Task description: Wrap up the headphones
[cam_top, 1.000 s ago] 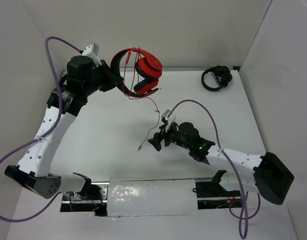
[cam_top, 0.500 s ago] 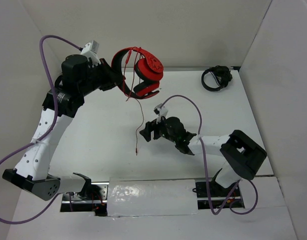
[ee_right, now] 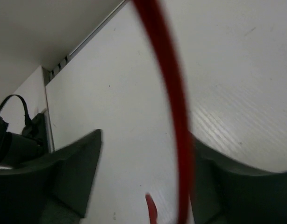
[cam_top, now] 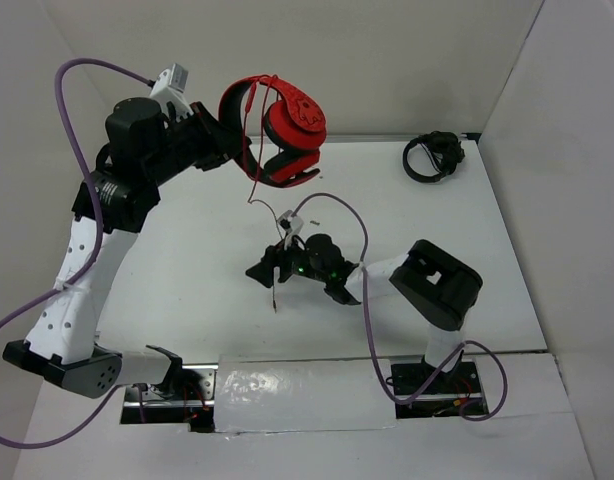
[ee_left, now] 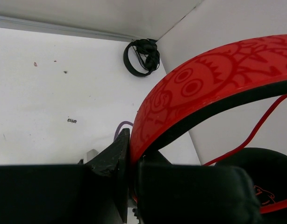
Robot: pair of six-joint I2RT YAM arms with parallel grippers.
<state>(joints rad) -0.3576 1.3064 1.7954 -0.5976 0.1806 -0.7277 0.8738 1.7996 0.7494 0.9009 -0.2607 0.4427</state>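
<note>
Item: headphones [cam_top: 287,128], red over-ear type with round earcups and black pads.
Headband [ee_left: 204,86]: red outside with a printed cartoon pattern, black lining inside.
Location: lifted clear of the counter [cam_top: 187,260], toward its far side and left of centre, hanging from the left gripper.
Left gripper [cam_top: 231,143]: clamped narrow on the headband. Its wrist view shows the black fingers [ee_left: 113,161] pressed against the band's edge.
Earcups: both hang below the band, on the side away from the left gripper. One black pad [ee_left: 262,163] fills the lower right of the left wrist view.
Cable [ee_right: 174,93]: thin and red. It is looped over the band near the grip, then drops toward the counter and passes between the right gripper's fingers.
Cable end [ee_right: 152,211]: a red tip just below that gripper, close to the counter surface.
Right gripper [cam_top: 265,270]: low over the counter near its centre, jaws standing apart and not pinching. The cable runs between them, close beside one finger [ee_right: 227,182], but contact cannot be told.
Other item: black headphones [cam_top: 432,155], lying at the far right corner of the counter, well apart from both arms.
</note>
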